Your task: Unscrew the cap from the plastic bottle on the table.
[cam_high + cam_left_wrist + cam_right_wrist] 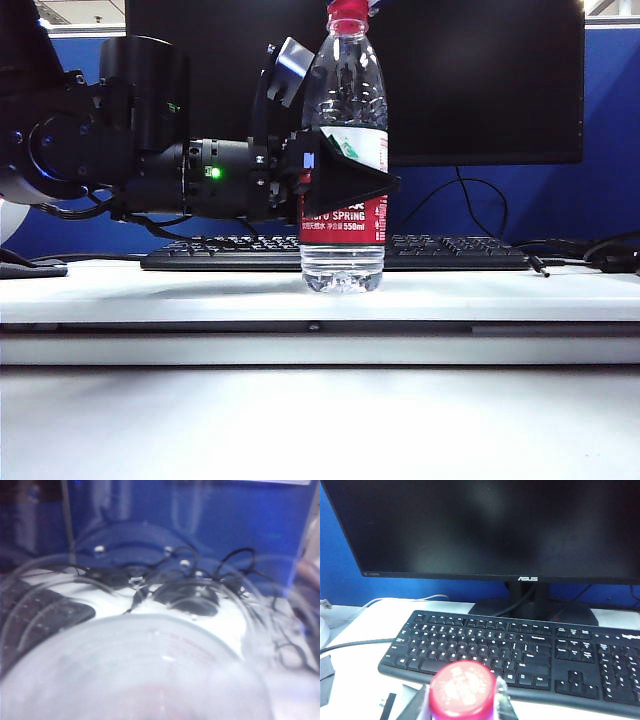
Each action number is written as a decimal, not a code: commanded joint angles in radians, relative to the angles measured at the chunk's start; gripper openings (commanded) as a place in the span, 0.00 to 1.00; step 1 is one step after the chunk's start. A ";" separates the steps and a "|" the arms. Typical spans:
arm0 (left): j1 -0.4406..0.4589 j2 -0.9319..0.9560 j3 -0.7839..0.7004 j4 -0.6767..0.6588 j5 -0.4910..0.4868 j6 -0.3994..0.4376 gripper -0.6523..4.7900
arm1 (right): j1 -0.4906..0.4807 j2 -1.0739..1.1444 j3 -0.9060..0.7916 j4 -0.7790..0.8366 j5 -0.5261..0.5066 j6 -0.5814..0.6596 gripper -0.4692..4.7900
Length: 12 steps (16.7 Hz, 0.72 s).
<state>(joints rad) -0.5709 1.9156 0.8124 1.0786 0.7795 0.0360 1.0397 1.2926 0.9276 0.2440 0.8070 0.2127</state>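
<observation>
The plastic bottle [343,90] stands upright on the white table [150,290], clear with a red-and-white label. My left gripper [345,178] comes in level from the left and is shut on the bottle at label height, one black finger across its front. In the left wrist view the bottle [135,670] fills the picture as a blur and hides the fingers. The red cap [348,14] sits on top. In the right wrist view my right gripper [463,702] straddles the cap [463,687], a fingertip [501,700] pressed against each side.
A black keyboard [450,252] lies right behind the bottle, with a dark monitor [480,80] on its stand behind that. Cables [600,255] trail at the back right. The table's thick front edge [320,345] runs across below the bottle.
</observation>
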 commanded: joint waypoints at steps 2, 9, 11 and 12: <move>-0.001 0.006 -0.003 -0.030 0.010 0.012 0.62 | -0.019 -0.008 0.004 -0.027 -0.062 -0.001 0.25; -0.001 0.006 -0.002 -0.030 0.010 0.016 0.62 | -0.115 -0.078 0.003 -0.211 -0.251 0.000 0.25; -0.001 0.006 -0.003 -0.030 0.010 0.016 0.62 | -0.125 -0.091 0.003 -0.215 -0.251 -0.004 0.25; -0.001 0.006 -0.003 -0.030 0.010 0.016 0.62 | -0.125 -0.093 0.003 -0.214 -0.251 -0.004 0.25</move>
<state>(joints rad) -0.5674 1.9156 0.8135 1.0748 0.7677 0.0360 0.9199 1.2026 0.9287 0.0387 0.5358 0.2119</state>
